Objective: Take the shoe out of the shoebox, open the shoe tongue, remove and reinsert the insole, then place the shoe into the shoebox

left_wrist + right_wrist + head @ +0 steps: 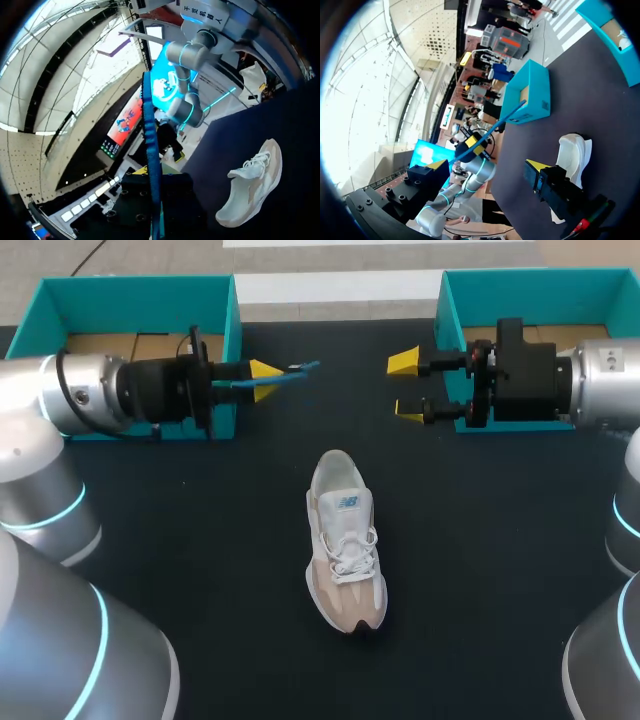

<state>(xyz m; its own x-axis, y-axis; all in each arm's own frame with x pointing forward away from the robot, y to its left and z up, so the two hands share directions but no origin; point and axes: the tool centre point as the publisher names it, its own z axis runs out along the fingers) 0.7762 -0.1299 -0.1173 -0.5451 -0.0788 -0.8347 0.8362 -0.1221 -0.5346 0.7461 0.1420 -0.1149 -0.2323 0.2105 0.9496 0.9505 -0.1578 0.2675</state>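
A white and beige shoe (345,545) lies on the dark table at its middle, toe toward the front edge, laces tied. My left gripper (268,380) hovers above the table in front of the left teal shoebox (150,290), shut on a thin blue insole (296,371) that sticks out toward the middle. In the left wrist view the insole (150,150) runs edge-on ahead of the fingers, with the shoe (252,182) off to one side. My right gripper (406,386) stands open and empty, facing the insole (507,116) from the other side, above the shoe (575,150).
A second teal shoebox (540,285) stands at the back right behind my right wrist. Both boxes show brown cardboard inside. Bare dark tabletop (200,570) surrounds the shoe on every side.
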